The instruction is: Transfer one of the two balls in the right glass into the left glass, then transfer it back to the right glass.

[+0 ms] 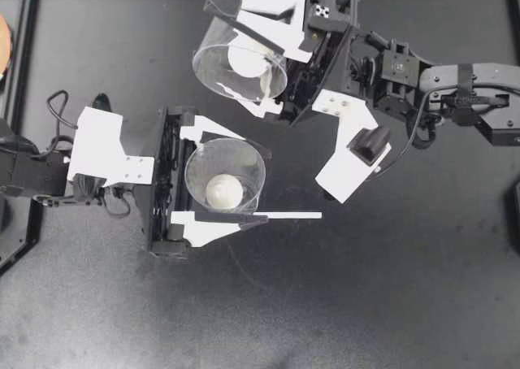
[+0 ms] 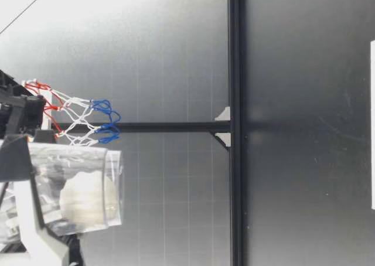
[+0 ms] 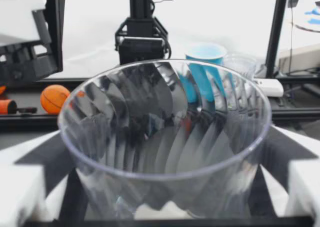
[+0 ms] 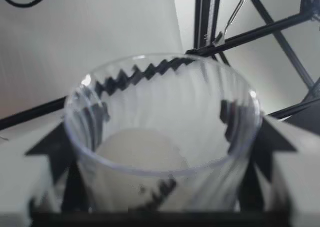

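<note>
Left gripper (image 1: 260, 184): clamped on left glass (image 1: 195, 170), one finger on each side of the wall, mouth up. Left ball (image 1: 223, 192) sits on the bottom, between the fingers. Left wrist view confirms the grip on the glass (image 3: 165, 137). The ribbed wall mostly hides the ball there.

Right gripper (image 1: 215, 48): clamped on right glass (image 1: 203, 64), with right ball (image 1: 248, 58) inside, between the fingers. This glass looks tipped, mouth leaning toward the left gripper. Right wrist view: ball (image 4: 137, 152) low in the glass (image 4: 165, 112), short of the rim.

Rims are apart. Right glass sits just outboard of one left-gripper finger in the top view; the height gap can't be judged.

Read: one ball each, but the outbound pour isn't done yet. That pour, right into left, is next.

Risks:
- Left glass not kept level and set under the right rim: left ball rolls out, or right ball misses.
- Tipping too fast: ball bounces off the rim or the other ball, onto the table (image 1: 390, 288).
- Finger tips stick out past both glasses and could clash as the rims close.
- Thin plastic may flex or slip in the clamp during rotation.
</note>
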Tool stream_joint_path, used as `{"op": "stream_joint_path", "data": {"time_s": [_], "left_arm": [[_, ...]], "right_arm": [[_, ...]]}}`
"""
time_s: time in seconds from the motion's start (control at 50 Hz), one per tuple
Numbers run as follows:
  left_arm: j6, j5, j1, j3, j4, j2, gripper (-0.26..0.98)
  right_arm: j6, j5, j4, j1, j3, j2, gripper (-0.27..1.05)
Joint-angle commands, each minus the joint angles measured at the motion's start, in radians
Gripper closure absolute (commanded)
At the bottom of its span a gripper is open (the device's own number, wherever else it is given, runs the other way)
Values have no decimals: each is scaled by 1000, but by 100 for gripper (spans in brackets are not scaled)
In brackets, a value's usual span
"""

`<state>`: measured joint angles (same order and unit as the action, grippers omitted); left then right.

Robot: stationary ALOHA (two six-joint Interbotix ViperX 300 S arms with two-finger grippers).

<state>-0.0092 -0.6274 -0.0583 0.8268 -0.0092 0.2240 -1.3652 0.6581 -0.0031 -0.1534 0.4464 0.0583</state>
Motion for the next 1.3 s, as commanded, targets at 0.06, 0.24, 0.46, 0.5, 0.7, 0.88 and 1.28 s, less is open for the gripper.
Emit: {"op": "stream_joint_path", "data": {"time_s": [0.06, 0.24, 0.46, 0.5, 0.7, 0.88, 1.28], "left_arm": [[-2, -5, -2, -25, -12, 9, -5], [-3, -5, 0, -25, -17, 8, -5], [-3, -5, -2, -25, -37, 3, -5], [-2, -5, 0, -25, -38, 3, -5], [-3, -5, 0, -25, -48, 2, -5], [-3, -5, 0, -23, -54, 2, -5], [-3, -5, 0, -23, -55, 3, -5]], "right_arm": [[-31, 11, 2, 5, -35, 6, 10], [-80, 17, 3, 6, -40, 0, 10], [-121, 31, 2, 20, -46, -6, 10], [-130, 31, 2, 21, -48, -6, 10], [-192, 54, 2, 32, -48, -20, 10], [-207, 81, 3, 34, -48, -28, 10], [-170, 80, 121, 61, -51, -31, 11]]}}
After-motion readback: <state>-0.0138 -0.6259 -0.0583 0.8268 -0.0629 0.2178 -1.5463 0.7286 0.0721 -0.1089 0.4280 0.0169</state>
